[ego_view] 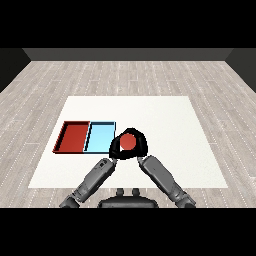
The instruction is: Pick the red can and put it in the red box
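Observation:
The red can (128, 142) shows its round top just right of the light blue tray (99, 137). My right hand (142, 147) comes in from the lower right and curls round the can, black fingers arching over its far side. My left hand (114, 149) sits against the can's left side, over the blue tray's right edge, and merges with the other hand into one dark shape. The red tray (64, 131) lies at the far left, beside the blue tray, with nothing in it. I cannot tell whether the can stands on the table or is lifted.
The white table (165, 120) stretches wide to the right and behind the can. Both trays lie side by side on its left half. Grey wooden floor surrounds the table.

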Robot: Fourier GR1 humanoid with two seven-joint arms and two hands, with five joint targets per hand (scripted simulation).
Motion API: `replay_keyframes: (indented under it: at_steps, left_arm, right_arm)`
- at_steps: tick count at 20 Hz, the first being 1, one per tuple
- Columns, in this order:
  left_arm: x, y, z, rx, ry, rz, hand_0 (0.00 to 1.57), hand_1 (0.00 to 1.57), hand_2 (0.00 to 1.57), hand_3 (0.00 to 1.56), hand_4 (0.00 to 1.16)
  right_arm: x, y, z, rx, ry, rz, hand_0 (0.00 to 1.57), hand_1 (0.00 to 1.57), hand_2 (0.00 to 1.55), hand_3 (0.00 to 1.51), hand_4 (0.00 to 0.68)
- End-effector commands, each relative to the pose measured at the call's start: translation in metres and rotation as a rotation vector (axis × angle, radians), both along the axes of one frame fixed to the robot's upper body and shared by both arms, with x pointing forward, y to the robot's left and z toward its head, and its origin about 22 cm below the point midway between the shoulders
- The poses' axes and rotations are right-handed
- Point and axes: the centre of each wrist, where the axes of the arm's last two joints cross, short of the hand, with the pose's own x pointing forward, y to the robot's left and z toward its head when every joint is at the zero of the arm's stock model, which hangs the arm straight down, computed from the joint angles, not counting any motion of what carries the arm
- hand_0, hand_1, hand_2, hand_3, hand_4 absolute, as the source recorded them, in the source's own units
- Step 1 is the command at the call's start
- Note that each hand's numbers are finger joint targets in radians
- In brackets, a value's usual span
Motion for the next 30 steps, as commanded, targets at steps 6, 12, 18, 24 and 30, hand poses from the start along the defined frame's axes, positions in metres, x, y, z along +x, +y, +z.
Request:
replay_keyframes:
  at_steps: [6, 12, 18, 24, 30]
  left_arm:
    - [0.003, 0.0, 0.017, -0.02, -0.089, 0.077, 1.57, 1.57, 1.56, 1.48, 1.14]
    - [0.004, -0.001, 0.013, -0.059, -0.139, 0.073, 1.57, 1.57, 1.57, 1.51, 1.15]
    - [0.012, 0.013, 0.006, -0.019, -0.135, 0.101, 1.57, 1.57, 1.57, 1.51, 1.14]
    - [0.011, 0.0, 0.025, -0.029, -0.144, 0.113, 1.57, 1.57, 1.57, 1.5, 1.14]
    - [0.018, 0.005, 0.029, -0.003, -0.145, 0.134, 1.57, 1.57, 1.57, 1.48, 1.13]
  right_arm:
    - [0.013, 0.0, -0.011, 0.023, 0.019, 0.013, 1.49, 1.49, 1.44, 1.39, 0.637]
    - [0.003, 0.004, 0.003, -0.056, 0.084, -0.002, 0.0, 0.0, 0.0, 0.0, 0.0]
    - [-0.011, 0.007, -0.001, -0.081, 0.109, 0.013, 0.0, 0.0, 0.0, 0.0, 0.0]
    - [0.002, -0.011, 0.017, -0.065, 0.11, -0.03, 0.0, 0.0, 0.0, 0.0, 0.0]
    - [0.007, -0.007, 0.019, -0.055, 0.118, -0.023, 0.0, 0.0, 0.0, 0.0, 0.0]
